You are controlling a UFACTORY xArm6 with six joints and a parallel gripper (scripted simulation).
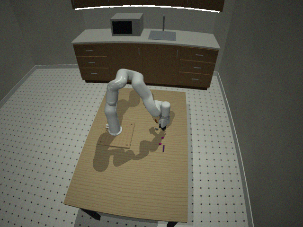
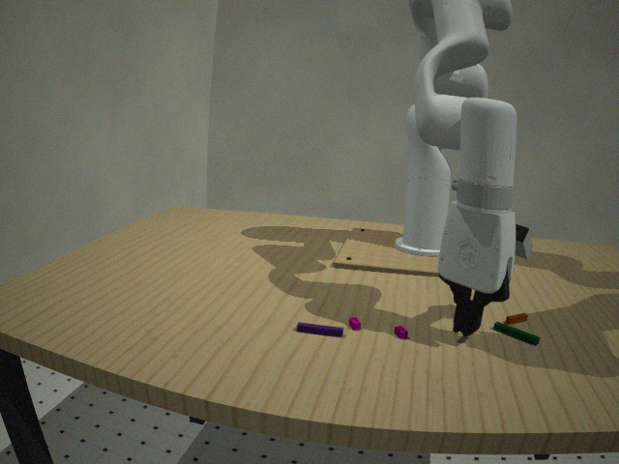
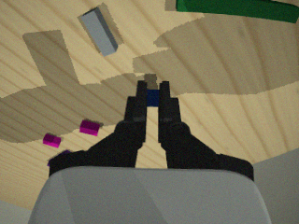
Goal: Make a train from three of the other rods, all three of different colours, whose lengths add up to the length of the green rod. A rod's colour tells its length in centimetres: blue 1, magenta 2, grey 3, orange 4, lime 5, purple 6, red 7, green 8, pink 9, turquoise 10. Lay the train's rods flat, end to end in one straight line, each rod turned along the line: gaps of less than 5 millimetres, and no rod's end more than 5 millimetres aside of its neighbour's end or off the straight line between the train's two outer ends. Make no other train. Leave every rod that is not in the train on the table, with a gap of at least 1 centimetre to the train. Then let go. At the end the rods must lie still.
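Observation:
My gripper [image 3: 152,94] is shut on a small blue rod [image 3: 153,96] and holds it low over the table, between the grey rod [image 3: 99,32] and the green rod [image 3: 237,7]. In the exterior view the gripper [image 2: 464,331] stands just left of the green rod [image 2: 516,333] and the orange rod [image 2: 516,318]. Two magenta rods [image 2: 355,323] [image 2: 400,332] and a purple rod [image 2: 319,329] lie further left. In the top view the grey rod [image 1: 156,128] lies just left of the gripper [image 1: 162,128]. The orange rod [image 1: 155,120] lies behind it.
The arm's base [image 1: 114,130] stands on a square wooden plate [image 1: 117,136] on the left half of the table. The table's right edge runs close to the rods. A kitchen counter [image 1: 147,58] stands behind the table.

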